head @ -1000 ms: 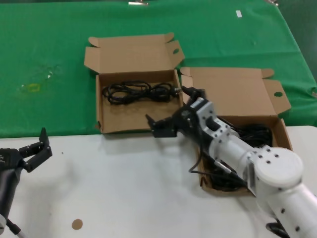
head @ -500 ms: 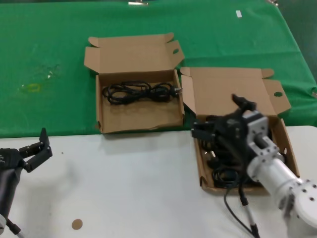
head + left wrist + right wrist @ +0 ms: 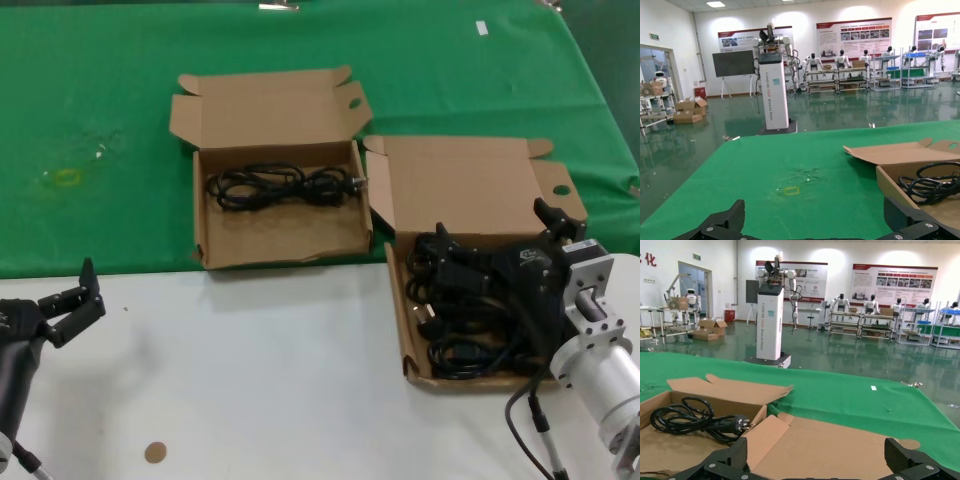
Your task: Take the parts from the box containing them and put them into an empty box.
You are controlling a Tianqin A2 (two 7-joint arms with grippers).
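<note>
The squarish box [image 3: 399, 322] with a round flap hole stands at the right and holds several black coiled cables [image 3: 468, 335]. My right gripper [image 3: 493, 228] hovers over its tray, open and empty; in the right wrist view [image 3: 816, 456] it faces the box's raised lid [image 3: 840, 440]. The wider box [image 3: 285, 238] with a wavy front edge and an oval flap hole stands to the left. It holds one black cable [image 3: 280, 186], which also shows in the right wrist view [image 3: 690, 417]. My left gripper [image 3: 70, 300] is open and parked over the white table at the near left.
A green cloth [image 3: 100, 100] covers the far half of the table and bears a small yellow mark [image 3: 65, 178]. A white tabletop [image 3: 250, 380] runs along the near side, with a small brown disc [image 3: 154, 452] on it. The left wrist view shows the wider box [image 3: 900, 187].
My right arm has swung right, from the front right corner of the wider box to above the squarish box. The cable in the wider box and my left arm have not moved.
</note>
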